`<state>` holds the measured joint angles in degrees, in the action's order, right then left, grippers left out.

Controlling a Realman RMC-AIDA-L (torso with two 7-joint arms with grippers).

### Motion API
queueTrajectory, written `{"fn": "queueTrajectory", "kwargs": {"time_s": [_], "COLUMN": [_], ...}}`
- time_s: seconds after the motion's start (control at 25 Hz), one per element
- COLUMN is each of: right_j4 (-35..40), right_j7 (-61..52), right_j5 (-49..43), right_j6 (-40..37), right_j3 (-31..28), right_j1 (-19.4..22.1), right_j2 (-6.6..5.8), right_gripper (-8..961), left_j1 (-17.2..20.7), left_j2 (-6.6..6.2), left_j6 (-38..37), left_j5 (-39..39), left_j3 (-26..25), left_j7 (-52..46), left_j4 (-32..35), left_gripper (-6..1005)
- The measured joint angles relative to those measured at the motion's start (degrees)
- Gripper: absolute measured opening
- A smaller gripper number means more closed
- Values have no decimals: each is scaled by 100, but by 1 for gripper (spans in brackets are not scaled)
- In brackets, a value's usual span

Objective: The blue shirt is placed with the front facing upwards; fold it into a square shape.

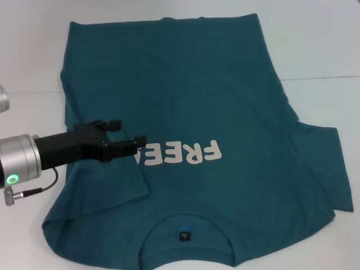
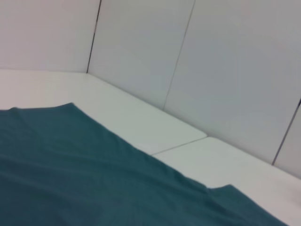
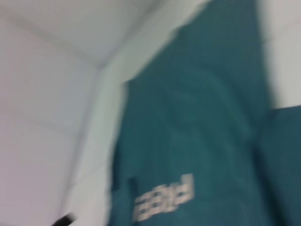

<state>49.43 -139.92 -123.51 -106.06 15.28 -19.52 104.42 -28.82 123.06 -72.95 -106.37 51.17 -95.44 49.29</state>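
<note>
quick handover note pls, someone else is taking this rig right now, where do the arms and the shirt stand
Left gripper: open, low over the blue shirt, at the folded-in left side beside the white print; holding nothing.
Right gripper: not in the head view; its wrist camera looks down on the shirt from above.
Shirt: front up on the white table, collar nearest the robot, hem at the far edge.
Done: left sleeve and side folded in over the chest, covering the print's end.
Left: right sleeve lies spread out; fold that side in, then fold lengthwise into a square.

White table (image 1: 326, 50), white panelled wall (image 2: 225, 61)
</note>
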Motion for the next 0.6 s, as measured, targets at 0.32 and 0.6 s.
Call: {"fn": "queueTrajectory", "kwargs": {"time_s": [0.32,0.6], "right_j4": [525,444], "right_j7": [-888,-1135], "right_j5": [-1289,-1922], "right_j6": [168,543], "right_j3": [192,551], "right_j1": [-395,-814], "right_j2": [-138,54], "right_gripper": [916,919], "left_j1": [25,82], "left_j2": [34,43], "left_j6": [308,329], "left_j5": [-96,-141], "left_j3": [27,-81], "left_j7": [100,76], "left_j4": [-123,-109], "left_gripper": [872,864]}}
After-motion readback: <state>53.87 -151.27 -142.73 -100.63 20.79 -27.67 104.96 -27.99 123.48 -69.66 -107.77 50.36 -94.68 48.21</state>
